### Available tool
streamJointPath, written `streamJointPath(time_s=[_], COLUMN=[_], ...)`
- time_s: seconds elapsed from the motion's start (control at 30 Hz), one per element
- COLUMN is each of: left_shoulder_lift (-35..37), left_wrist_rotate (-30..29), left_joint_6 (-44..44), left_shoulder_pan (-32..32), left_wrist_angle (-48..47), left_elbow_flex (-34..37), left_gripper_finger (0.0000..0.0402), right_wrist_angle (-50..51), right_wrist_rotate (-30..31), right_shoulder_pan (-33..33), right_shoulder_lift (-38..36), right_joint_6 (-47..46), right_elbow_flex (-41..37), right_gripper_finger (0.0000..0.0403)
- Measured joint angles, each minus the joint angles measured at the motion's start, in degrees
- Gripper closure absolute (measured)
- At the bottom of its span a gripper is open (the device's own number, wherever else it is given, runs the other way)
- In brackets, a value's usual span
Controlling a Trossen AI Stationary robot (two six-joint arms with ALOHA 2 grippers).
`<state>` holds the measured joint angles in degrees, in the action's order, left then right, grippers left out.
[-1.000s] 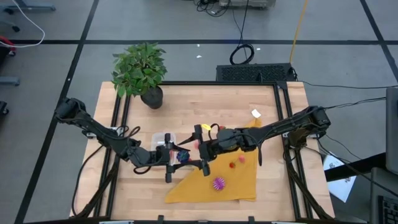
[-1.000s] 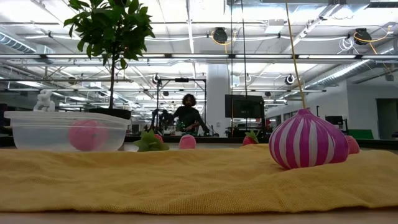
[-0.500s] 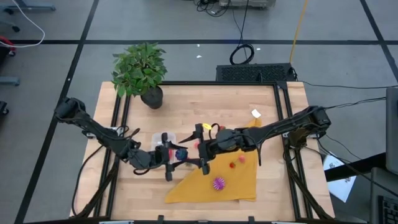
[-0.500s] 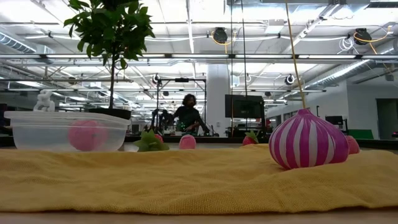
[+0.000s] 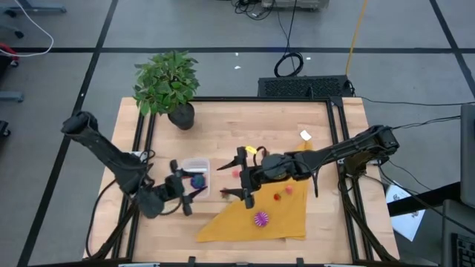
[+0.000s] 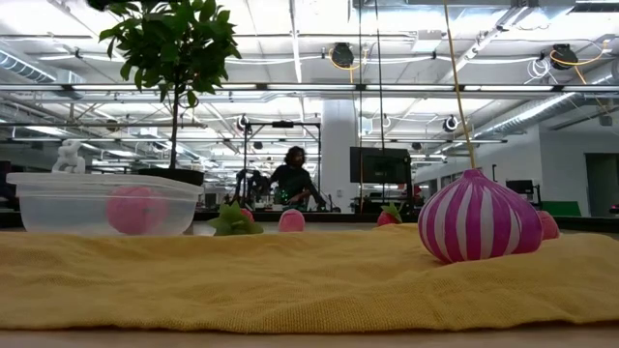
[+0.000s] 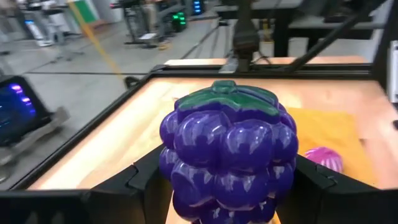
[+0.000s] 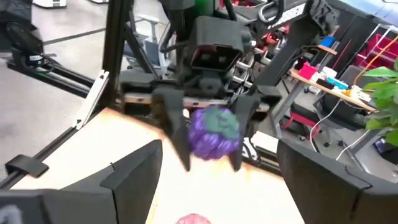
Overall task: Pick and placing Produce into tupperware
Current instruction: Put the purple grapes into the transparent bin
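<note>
Purple grapes [image 7: 227, 155] pinched in left pincer [image 5: 187, 184] – undersides hidden; right pincer [image 5: 239, 179] spread – empty

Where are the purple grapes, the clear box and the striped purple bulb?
purple grapes [image 7: 227, 155], left wrist view, front berries.
clear box [image 6: 73, 215], low view, front wall.
striped purple bulb [image 6: 479, 220], low view, round body.

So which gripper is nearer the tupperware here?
Left. The left gripper, holding the purple grapes, hovers above the tupperware; the right gripper, open, hovers farther off over the bare wood beside the yellow cloth.
</note>
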<state>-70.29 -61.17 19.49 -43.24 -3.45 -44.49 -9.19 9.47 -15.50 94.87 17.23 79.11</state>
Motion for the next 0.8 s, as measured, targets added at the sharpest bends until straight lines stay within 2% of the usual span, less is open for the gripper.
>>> streamJointPath(time_s=[0.17,0.3,0.53,0.8], left_shoulder_lift=[1.1,1.0,1.0,1.0], left_wrist_rotate=[-11.2,-15.7,-15.7,-13.6], left_joint_6=[17.4,31.2,46.8,57.0], left_shoulder_pan=[-6.6,-9.8,-10.0,-8.0], left_wrist_angle=[-14.2,-20.4,-20.4,-17.2], left_elbow_flex=[0.0,2.7,11.2,18.3], left_gripper_finger=[0.0177,0.0177,0.0177,0.0177], right_wrist_angle=[1.4,0.9,0.4,0.4], right_wrist_rotate=[1.3,1.4,1.4,1.4], right_shoulder_pan=[0.0,0.0,0.0,0.0], right_shoulder_lift=[0.0,0.0,0.0,0.0], right_joint_6=[-0.3,-0.5,-1.4,-1.8], right_elbow_flex=[0.0,0.0,0.0,0.0], right_gripper_finger=[0.0094,0.0094,0.0094,0.0094])
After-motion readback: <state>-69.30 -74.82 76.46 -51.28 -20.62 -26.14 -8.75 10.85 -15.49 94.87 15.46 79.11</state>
